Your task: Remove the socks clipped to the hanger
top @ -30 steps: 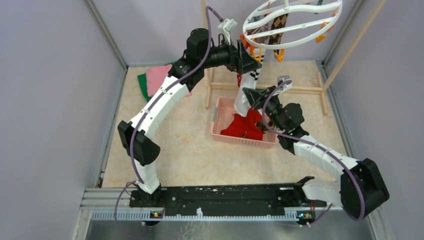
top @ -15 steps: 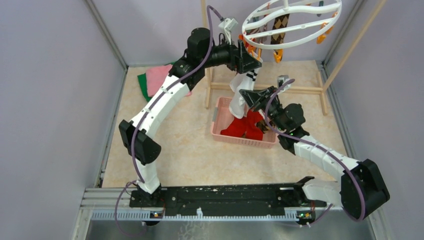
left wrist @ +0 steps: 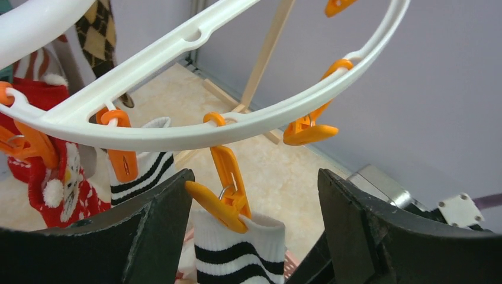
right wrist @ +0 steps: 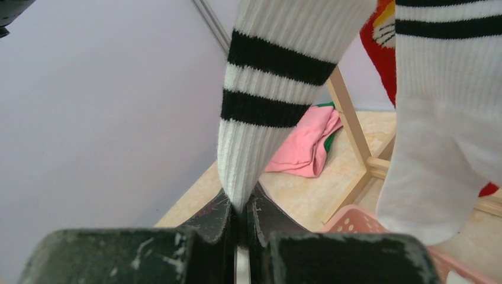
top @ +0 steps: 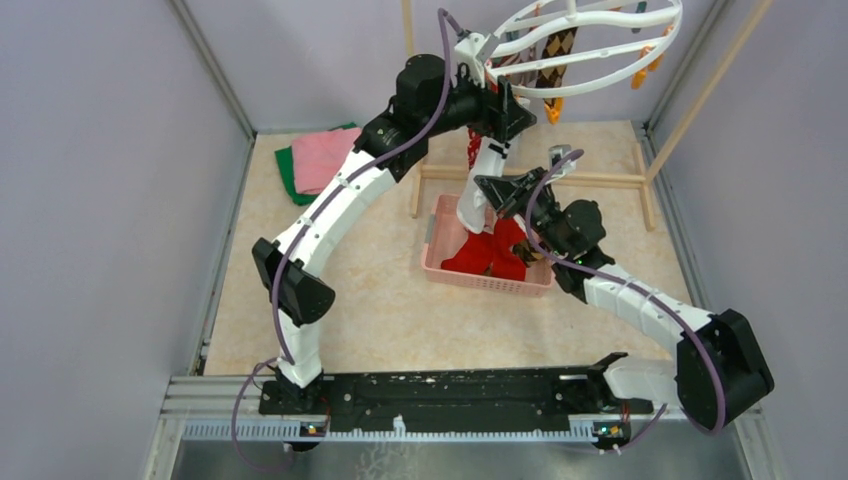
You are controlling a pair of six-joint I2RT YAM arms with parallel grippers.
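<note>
White hanger (left wrist: 177, 137) at upper right, overhead view. Beneath it left gripper (left wrist: 254, 183), fingers apart, straddles orange clip (left wrist: 228, 171) biting white striped sock (left wrist: 237, 254). Below, right gripper (right wrist: 240, 207) clamped on that sock's lower end, over pink basket (top: 480, 281).

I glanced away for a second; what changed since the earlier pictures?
The left end effector shifted level beneath the hanger and now straddles the orange clip holding the striped sock, jaws open. The right end effector stayed shut on that sock's lower end. The pink basket stayed put.
</note>
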